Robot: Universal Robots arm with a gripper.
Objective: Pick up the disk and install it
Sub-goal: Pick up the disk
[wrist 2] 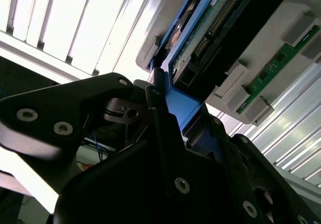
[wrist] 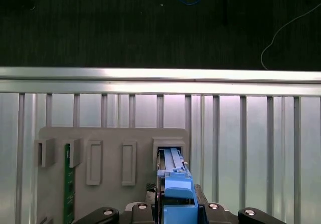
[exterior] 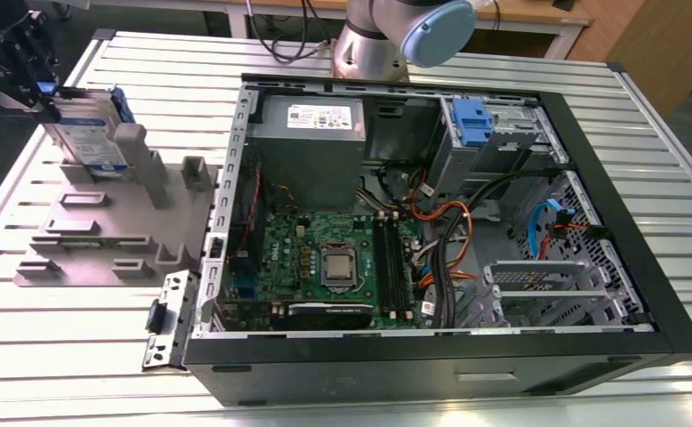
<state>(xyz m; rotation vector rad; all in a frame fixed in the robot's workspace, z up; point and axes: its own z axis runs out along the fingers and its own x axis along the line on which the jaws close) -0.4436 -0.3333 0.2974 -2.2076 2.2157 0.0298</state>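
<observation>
Tool: the tool (exterior: 37,89) is over the tabletop's (exterior: 85,356) far corner at the exterior view's left. Its fingers are closed on the blue end rail of the disk, judging by the second wrist view.
Disk: the disk (exterior: 91,138) stands on edge in the end slot of the fixture. The labelled face is turned toward the exterior view's camera.
Relation, tool to disk: the disk lies directly below the tool. Its long axis appears to run up out of the slot, in line with the tool. The lower end is seated in the slot.
Fixture: the grey fixture (exterior: 97,231) rests on the tabletop between its left edge and the computer case.
Memory module: a green memory module (wrist: 66,184) stands in another slot of the fixture, well apart from the disk.
Computer case: the open computer case (exterior: 637,285) lies on its side mid-tabletop, beside the fixture toward the exterior view's right.
Drive bay: a blue caddy (exterior: 470,120) sits at the case's far side.
Arm: one arm (exterior: 382,36) is mounted at the tabletop's far edge.
Count: one tool, one disk, one fixture, one memory module, one computer case, one blue caddy.
</observation>
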